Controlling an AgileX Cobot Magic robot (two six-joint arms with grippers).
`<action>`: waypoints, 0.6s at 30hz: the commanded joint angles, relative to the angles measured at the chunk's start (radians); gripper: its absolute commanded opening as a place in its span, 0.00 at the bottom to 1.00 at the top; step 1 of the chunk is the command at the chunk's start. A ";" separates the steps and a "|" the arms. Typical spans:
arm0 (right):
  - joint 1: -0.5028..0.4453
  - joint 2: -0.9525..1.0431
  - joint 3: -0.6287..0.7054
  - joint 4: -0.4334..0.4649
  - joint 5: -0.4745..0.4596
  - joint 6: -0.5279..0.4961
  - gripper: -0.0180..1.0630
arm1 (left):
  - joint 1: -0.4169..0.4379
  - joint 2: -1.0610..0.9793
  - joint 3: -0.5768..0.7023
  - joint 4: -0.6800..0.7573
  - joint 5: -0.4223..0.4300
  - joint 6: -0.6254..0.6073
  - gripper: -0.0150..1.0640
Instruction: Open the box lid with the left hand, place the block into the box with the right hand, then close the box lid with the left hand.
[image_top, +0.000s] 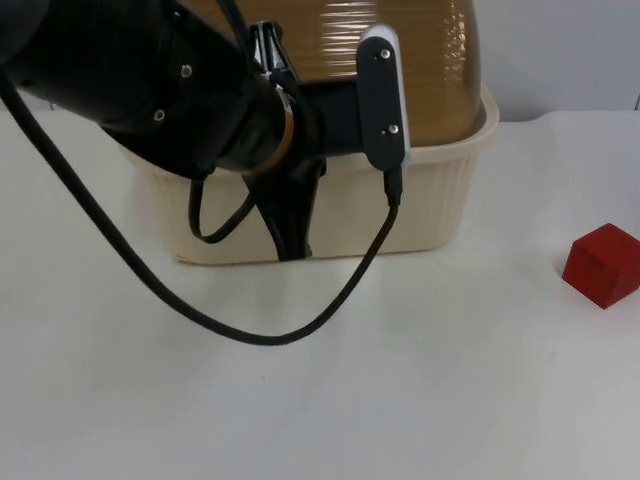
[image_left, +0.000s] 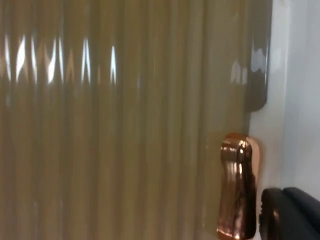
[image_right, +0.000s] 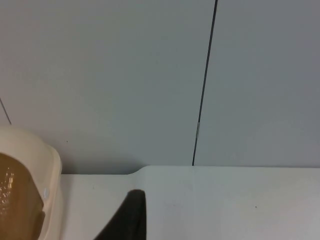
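In the top view we see the cream ribbed box (image_top: 420, 215) standing at the far side of the white desk (image_top: 400, 400), close to the grey partition wall (image_top: 560, 50), with its brown translucent domed lid (image_top: 430, 60) down over it; the box's long axis runs across the desk from left to right, its long front wall facing us; the left arm reaches over the front of the box, and the left claw (image_top: 290, 235) hangs down against that front wall, though we cannot tell whether it is apart or together; the red block (image_top: 603, 264) sits on the desk well to the right of the box, untouched, one corner turned towards us; in the left wrist view the ribbed brown lid is very close, its ridges running up and down the picture, and a shiny copper-coloured handle (image_left: 239, 187) stands at its edge with a black fingertip (image_left: 287, 215) just beside it; in the right wrist view the right arm waits, looking past a rounded end of the box (image_right: 40, 170) to the wall, and of the right claw (image_right: 131, 217) we see one dark finger, so its state is beyond us; we judge the task barely begun: the lid is not yet lifted, and the placing of the block and the closing both remain.
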 joint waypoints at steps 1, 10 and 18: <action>-0.002 -0.006 -0.009 -0.002 -0.003 -0.008 0.99 | 0.002 0.009 -0.032 0.003 0.002 -0.005 0.01; -0.002 -0.006 -0.009 -0.002 0.002 -0.008 0.99 | 0.002 0.009 -0.051 0.003 0.009 -0.005 0.01; -0.002 -0.006 -0.009 -0.002 0.002 -0.008 0.99 | 0.002 0.009 -0.051 0.003 0.071 -0.005 0.01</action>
